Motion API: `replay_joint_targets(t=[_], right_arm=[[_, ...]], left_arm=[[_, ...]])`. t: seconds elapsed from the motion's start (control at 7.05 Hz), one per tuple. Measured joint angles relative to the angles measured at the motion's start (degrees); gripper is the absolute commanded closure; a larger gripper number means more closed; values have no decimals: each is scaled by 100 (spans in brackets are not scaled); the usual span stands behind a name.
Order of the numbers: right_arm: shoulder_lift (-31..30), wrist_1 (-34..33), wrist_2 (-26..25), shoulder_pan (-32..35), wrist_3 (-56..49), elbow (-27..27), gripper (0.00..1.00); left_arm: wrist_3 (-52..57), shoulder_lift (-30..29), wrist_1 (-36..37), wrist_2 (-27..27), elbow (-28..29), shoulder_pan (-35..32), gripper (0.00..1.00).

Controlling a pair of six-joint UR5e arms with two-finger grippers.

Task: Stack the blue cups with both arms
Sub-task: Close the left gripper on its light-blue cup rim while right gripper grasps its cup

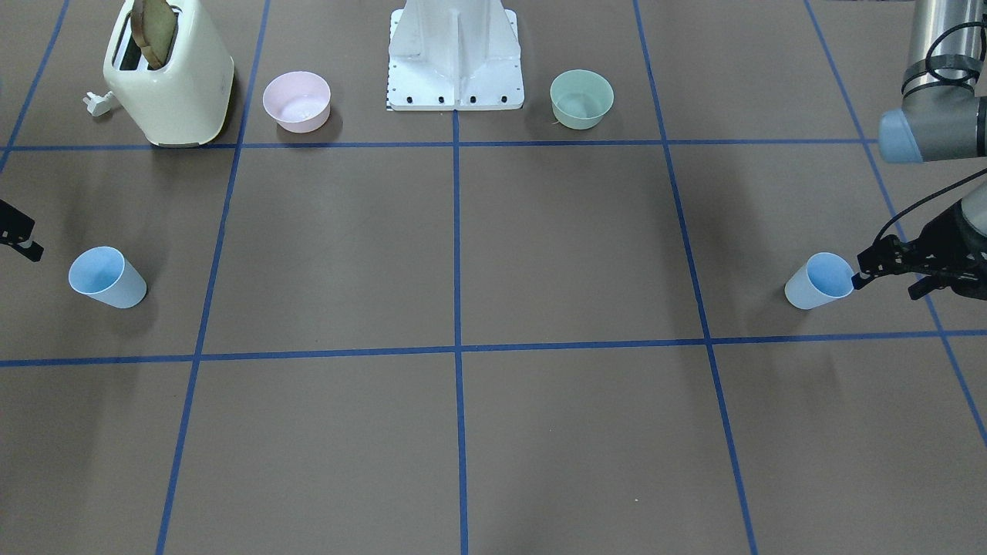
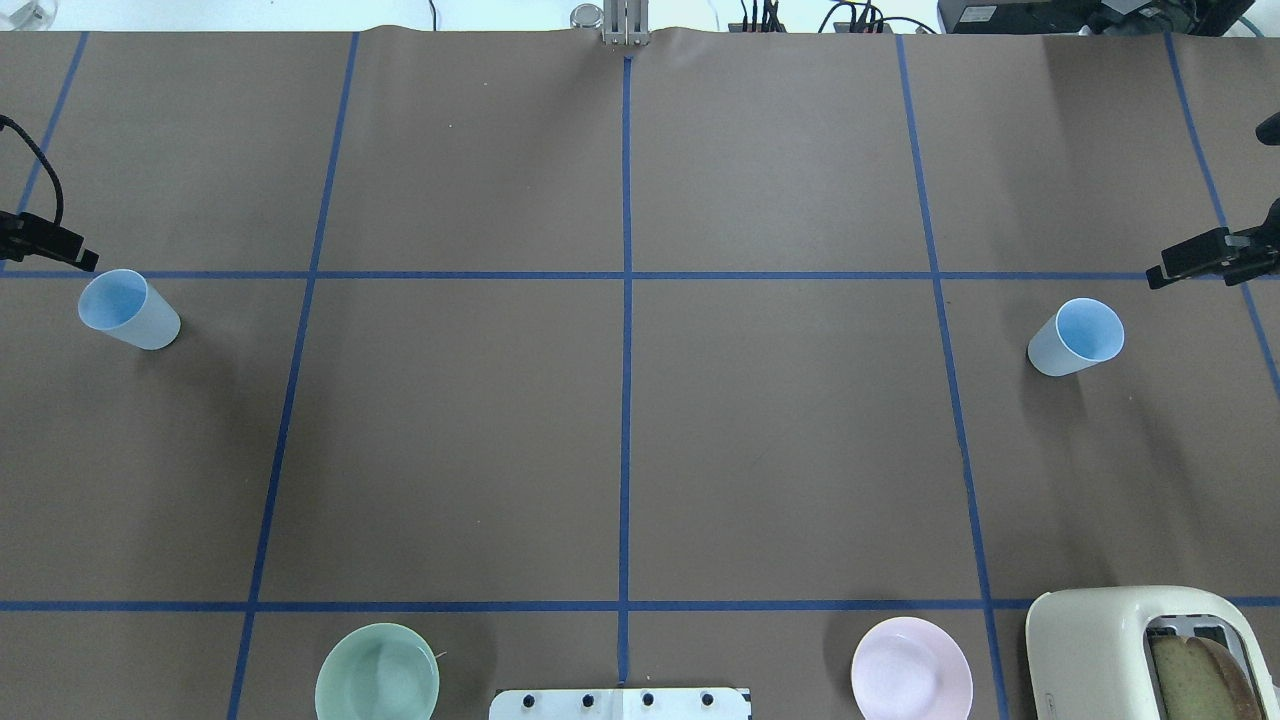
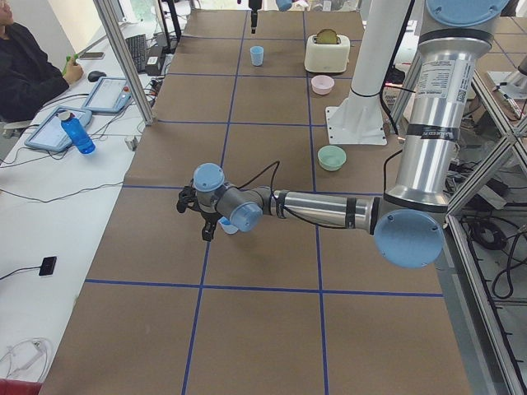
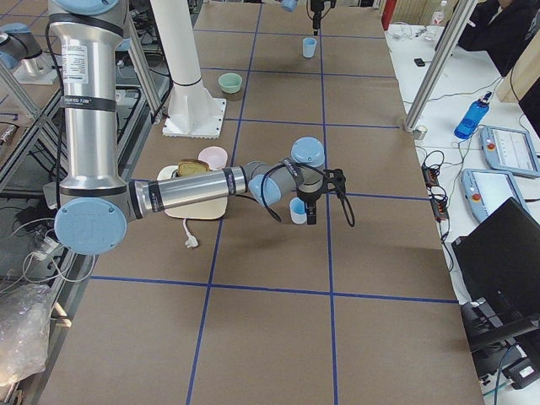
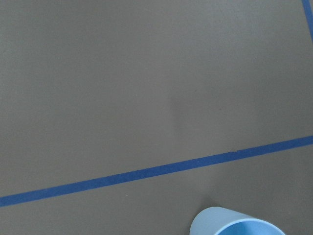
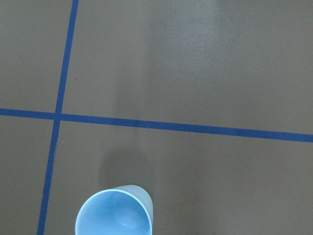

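Front view: left gripper (image 1: pixel 887 285) low at frame edge, fingers spread wide, one tip just beside rim of left cup (image 1: pixel 820 281). Right gripper (image 1: pixel 19 237) half cut off, finger gap cannot tell, near right cup (image 1: pixel 106 277).
Overhead: cups upright, well apart at opposite ends. Mint bowl (image 2: pixel 377 682), pink bowl (image 2: pixel 911 680), toaster (image 2: pixel 1130 650) along robot-side edge, far from cups.
Left view: left arm (image 3: pixel 329 210) stretched level.

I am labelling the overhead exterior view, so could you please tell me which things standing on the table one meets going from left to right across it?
left blue cup → mint-green bowl → white pedestal base → pink bowl → right blue cup. The toaster overlaps that cup's span, so it is left out.
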Motion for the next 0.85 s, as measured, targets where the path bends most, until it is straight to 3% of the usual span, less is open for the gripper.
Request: replay_joint_targets(t=[0.85], right_arm=[[8,-1,0,0,0,-15,0]], left_arm=[[-138,21,-125,176,22,249,2]])
